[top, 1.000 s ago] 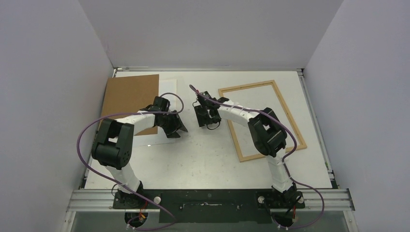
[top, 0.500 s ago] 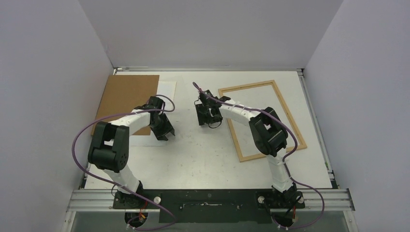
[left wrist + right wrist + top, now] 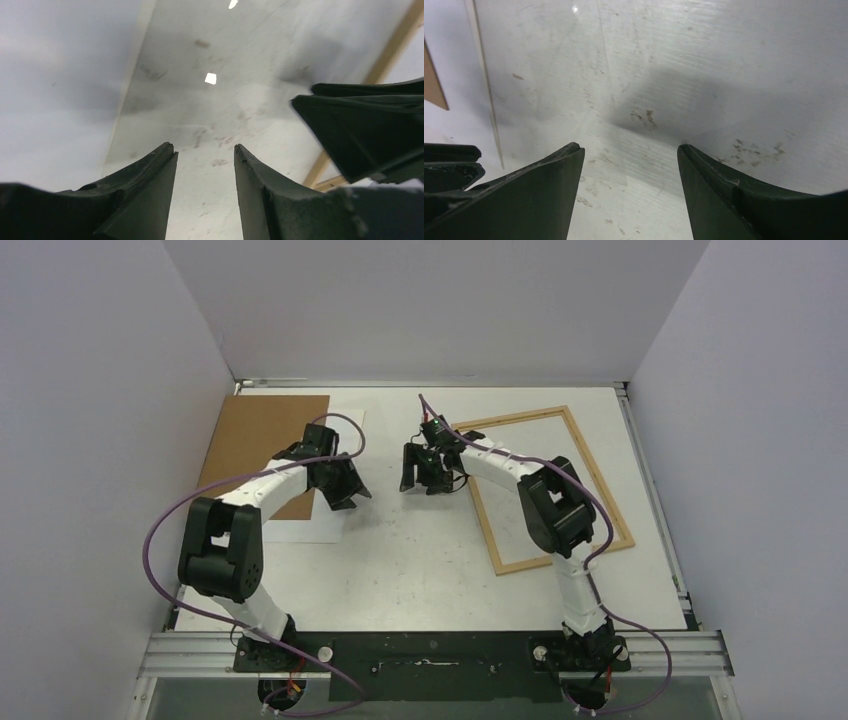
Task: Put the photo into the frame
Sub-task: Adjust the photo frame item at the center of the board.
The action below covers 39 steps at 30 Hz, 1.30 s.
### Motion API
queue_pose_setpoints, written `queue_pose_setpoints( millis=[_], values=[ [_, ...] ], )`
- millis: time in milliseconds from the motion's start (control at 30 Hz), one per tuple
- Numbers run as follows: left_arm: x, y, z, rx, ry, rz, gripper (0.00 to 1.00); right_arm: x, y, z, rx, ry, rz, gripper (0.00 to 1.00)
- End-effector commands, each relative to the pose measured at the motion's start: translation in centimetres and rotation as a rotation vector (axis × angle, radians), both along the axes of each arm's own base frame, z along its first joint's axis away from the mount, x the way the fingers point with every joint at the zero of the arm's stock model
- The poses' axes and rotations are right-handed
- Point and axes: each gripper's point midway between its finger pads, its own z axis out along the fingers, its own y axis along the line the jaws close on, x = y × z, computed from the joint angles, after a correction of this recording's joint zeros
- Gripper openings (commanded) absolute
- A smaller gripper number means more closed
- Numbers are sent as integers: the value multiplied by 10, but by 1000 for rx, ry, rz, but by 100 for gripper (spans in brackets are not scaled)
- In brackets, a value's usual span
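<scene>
The photo lies flat on the desk at its 9 o'clock side. Its long axis runs roughly from 12 to 6 o'clock, tipped a little toward 1 and 7. The left end effector hangs right at the sheet's 3 o'clock edge, so the paper lies toward 9 o'clock from it. The left arm is plainly the nearer one.

The right end effector sits further toward 3 o'clock, beside the frame at its 9 o'clock corner. That puts it between the sheet and its destination. The frame rests on the desk well toward 3 o'clock of the photo, with its long axis running about 11 to 5 o'clock. I judge the sheet must travel toward 3 o'clock and turn slightly to match.

Both end effectors are empty. In the left wrist view the left one's jaws stand a modest gap apart with bare desk between them. In the right wrist view the right one's jaws are spread wide, also over bare desk.

The photo shows only a plain white face, barely distinct from the pale desk, and no print is visible. A brown backing panel lies over its 9 to 11 o'clock part. Only a strip along the 3 o'clock edge and the 6 o'clock end is exposed. Being thin and flat against the desk, the sheet will likely be hard to pinch. Its free 3 o'clock edge looks like the place to lift or slide it out from under the panel.
</scene>
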Motion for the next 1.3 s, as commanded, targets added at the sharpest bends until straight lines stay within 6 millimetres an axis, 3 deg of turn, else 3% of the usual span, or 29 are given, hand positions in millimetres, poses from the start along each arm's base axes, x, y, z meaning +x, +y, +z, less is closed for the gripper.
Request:
queue_pose_setpoints(
  millis=[0,133,333,533,700,800,967,1167,1267],
  values=[
    [62,-20,42,-94,-182,6,44,-1,20,-21,76,117,-30,71],
    [95,-12,38,-41,-200,49,45,23,23,-17,102,73,-66,70],
    [136,-20,24,-23,-216,29,46,42,16,-19,125,43,-122,69],
    [145,-19,-21,72,-140,54,41,64,-2,-15,152,10,-189,69],
    [148,-20,-44,117,-88,63,39,83,-13,-9,172,-12,-221,69],
    [150,-27,-57,116,-48,43,38,84,-13,-15,170,18,-212,69],
    [130,-36,-69,121,39,13,37,58,-10,-30,117,140,-180,70],
    [70,-25,-88,142,164,-9,33,6,2,-38,95,251,-105,71],
    [40,-26,-97,133,204,-48,33,-9,5,-41,97,275,-88,70]
  ],
)
